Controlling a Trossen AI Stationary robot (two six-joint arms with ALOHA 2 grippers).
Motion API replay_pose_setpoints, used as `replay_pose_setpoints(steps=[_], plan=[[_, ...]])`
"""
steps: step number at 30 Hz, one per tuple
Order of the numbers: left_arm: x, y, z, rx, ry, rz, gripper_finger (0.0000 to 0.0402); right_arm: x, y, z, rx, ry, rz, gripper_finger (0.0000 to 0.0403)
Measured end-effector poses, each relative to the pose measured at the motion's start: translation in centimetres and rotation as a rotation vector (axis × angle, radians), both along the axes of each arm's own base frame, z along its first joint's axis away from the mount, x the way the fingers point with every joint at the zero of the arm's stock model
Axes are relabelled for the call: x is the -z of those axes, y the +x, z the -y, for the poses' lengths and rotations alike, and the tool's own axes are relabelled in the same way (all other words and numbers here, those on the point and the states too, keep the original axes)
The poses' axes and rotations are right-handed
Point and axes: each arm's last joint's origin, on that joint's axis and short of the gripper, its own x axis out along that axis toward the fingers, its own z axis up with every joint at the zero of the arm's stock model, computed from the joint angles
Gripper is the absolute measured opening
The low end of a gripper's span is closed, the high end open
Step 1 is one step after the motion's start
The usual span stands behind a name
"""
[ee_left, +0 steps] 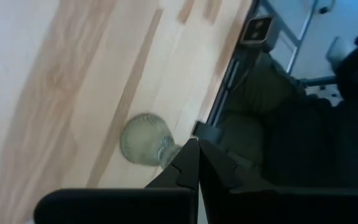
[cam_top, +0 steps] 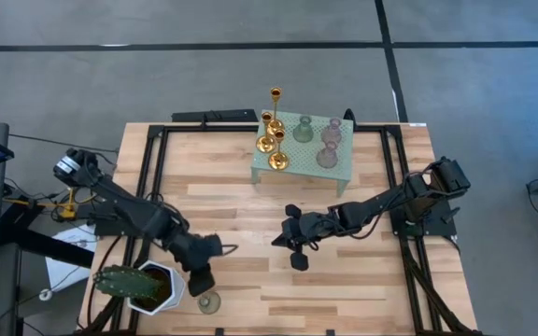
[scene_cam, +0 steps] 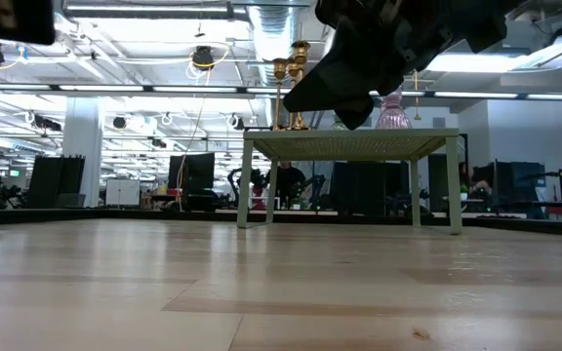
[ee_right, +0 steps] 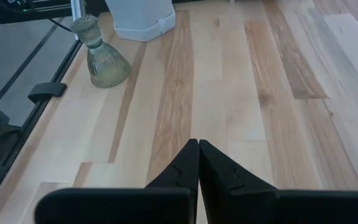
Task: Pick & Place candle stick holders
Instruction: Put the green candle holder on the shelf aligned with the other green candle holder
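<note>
The left gripper (cam_top: 202, 278) hangs with its fingers pressed together and empty, just above one pale green holder (cam_top: 209, 302) that stands upright on the table (cam_top: 250, 201) near its front edge, beside the white cactus pot (cam_top: 157, 287). The right gripper (cam_top: 296, 254), also closed on nothing, hovers over bare wood at mid-table — well apart from that holder. Beyond it, the mint-green stand (cam_top: 304, 168) carries the rest: three gold holders (cam_top: 273, 142), another pale green holder (cam_top: 303, 131) and two pinkish holders (cam_top: 329, 145).
</note>
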Motion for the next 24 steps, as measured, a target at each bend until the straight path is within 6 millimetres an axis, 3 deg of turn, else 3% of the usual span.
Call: replay_pose_setpoints(steps=[7,17,24], plan=[[1.9,0.4,2.0,0.034,-0.007,-0.128,0.0002,0.0,0.0,0.2,0.005,0.0,0.0,0.0],[2.4,0.6,2.4,0.063,-0.02,-0.163,0.0006,0.0,0.0,0.2,0.005,-0.001,-0.004,0.0],[2.6,0.5,2.4,0.076,-0.003,-0.167,0.0049,0.3,-0.1,0.2,0.02,0.014,-0.036,0.0]])
